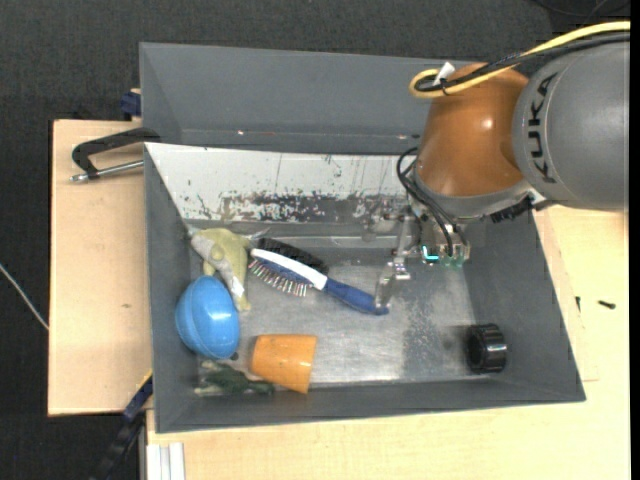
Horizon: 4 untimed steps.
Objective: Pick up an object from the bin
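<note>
One grey bin (300, 88), dark floor (60, 28) around

blue-handled brush (312, 280) lies flat, handle pointing right.

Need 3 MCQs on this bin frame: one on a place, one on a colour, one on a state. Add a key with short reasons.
1. Where in the bin does the black round cap lie?
A. view's upper-left corner
B. view's lower-right part
C. against the middle of the back wall

2. What colour is the bowl by the view's left wall?
A. blue
B. red
C. green

3. How is the orange cup placed?
A. upright inside the bowl
B. stacked on the cap
C. lying on its side on the floor

Key: 1 B, the cap sits alone low on the right. 2 A, its rounded surface is blue. 3 C, its side wall rests on the floor beside the bowl.
</note>
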Each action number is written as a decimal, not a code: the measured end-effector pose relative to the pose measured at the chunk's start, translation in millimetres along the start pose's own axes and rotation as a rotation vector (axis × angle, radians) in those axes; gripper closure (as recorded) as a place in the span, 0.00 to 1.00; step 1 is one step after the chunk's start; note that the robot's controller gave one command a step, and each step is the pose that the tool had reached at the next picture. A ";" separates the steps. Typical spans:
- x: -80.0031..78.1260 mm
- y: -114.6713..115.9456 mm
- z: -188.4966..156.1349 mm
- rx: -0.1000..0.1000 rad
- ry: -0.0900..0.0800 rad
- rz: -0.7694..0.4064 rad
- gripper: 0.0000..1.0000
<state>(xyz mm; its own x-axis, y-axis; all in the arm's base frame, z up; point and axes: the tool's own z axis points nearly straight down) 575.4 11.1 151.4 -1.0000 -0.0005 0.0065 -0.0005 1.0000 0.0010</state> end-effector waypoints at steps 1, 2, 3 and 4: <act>50.4 21.1 76.2 0.000 -0.006 -0.226 0.00; 49.7 20.8 75.5 0.000 -0.008 -0.226 1.00; 25.5 2.9 78.8 -0.006 -0.002 0.067 1.00; 22.5 20.4 -68.2 0.001 -0.017 -0.231 1.00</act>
